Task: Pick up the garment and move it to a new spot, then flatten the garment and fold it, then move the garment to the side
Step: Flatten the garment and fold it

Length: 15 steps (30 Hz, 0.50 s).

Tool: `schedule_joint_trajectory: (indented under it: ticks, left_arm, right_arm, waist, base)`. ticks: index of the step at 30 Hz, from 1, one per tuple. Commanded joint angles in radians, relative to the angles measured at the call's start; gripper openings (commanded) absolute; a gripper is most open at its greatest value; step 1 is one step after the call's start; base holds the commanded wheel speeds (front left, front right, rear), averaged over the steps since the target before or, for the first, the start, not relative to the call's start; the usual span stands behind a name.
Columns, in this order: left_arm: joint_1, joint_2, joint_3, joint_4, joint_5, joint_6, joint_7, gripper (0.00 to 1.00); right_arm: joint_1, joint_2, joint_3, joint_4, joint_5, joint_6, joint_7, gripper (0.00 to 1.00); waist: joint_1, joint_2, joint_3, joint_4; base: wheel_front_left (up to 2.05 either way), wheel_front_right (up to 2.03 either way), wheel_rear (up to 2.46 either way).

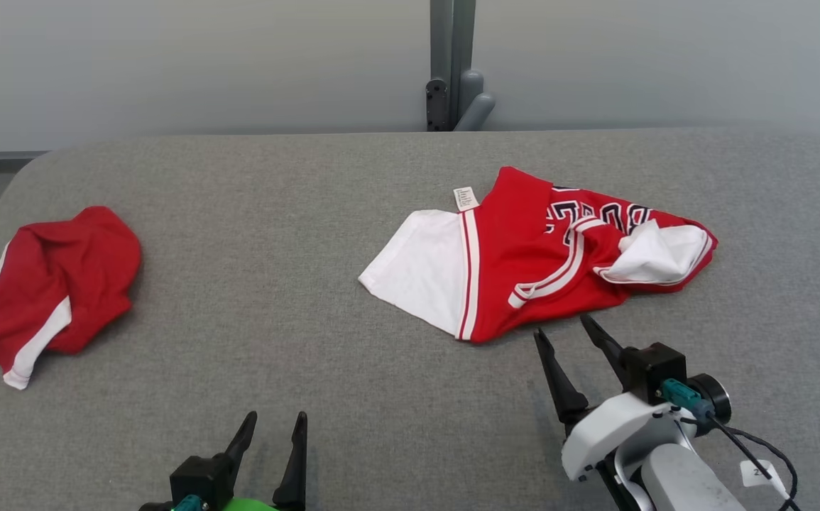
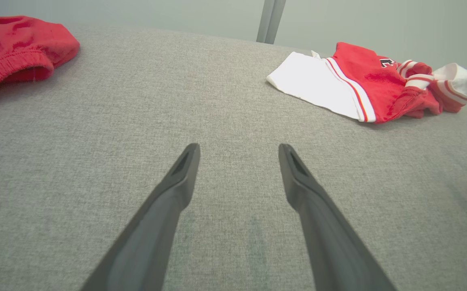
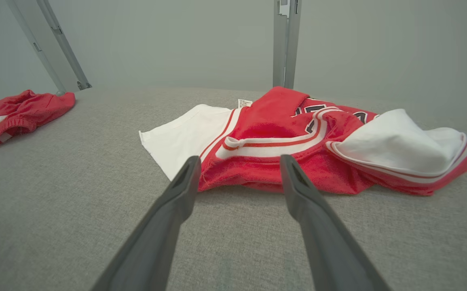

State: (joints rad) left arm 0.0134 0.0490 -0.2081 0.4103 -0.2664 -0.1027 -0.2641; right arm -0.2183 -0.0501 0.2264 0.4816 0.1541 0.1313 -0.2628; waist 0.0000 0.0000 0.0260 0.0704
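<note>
The garment (image 1: 537, 262) is a red and white jersey with dark lettering, lying crumpled on the grey table right of the middle; a white tag sticks out at its far edge. It also lies at the upper right of the left wrist view (image 2: 362, 81). My right gripper (image 1: 560, 326) is open just short of the garment's near red hem, fingers pointing at it and apart from the cloth. In the right wrist view the hem (image 3: 257, 178) lies just beyond the open right gripper (image 3: 240, 157). My left gripper (image 1: 276, 415) is open and empty over bare table near the front edge (image 2: 239, 146).
A second red garment with white trim (image 1: 55, 284) lies bunched at the table's far left (image 2: 15, 44) (image 3: 19, 111). The grey cloth-covered table (image 1: 310, 355) has rounded far corners. A grey metal post (image 1: 452, 64) stands behind its back edge.
</note>
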Motion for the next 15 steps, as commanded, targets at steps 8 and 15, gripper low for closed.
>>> schedule_joint_trajectory:
  ticks: [8, 15]
  left_arm:
    - [-0.041, 0.003, -0.03, 0.004, -0.009, -0.007, -0.001, 1.0]
    - [-0.052, 0.003, -0.04, 0.006, 0.005, -0.012, -0.001, 1.0]
  right_arm:
    - [-0.084, -0.003, 0.038, 0.129, 0.065, -0.001, -0.003, 1.0]
    - [-0.133, -0.003, -0.004, 0.239, 0.144, -0.001, -0.003, 1.0]
  waist:
    - [0.0, 0.0, 0.065, 0.099]
    - [0.0, 0.0, 0.096, 0.163]
  base:
    - [0.0, 0.0, 0.0]
    - [0.0, 0.0, 0.0]
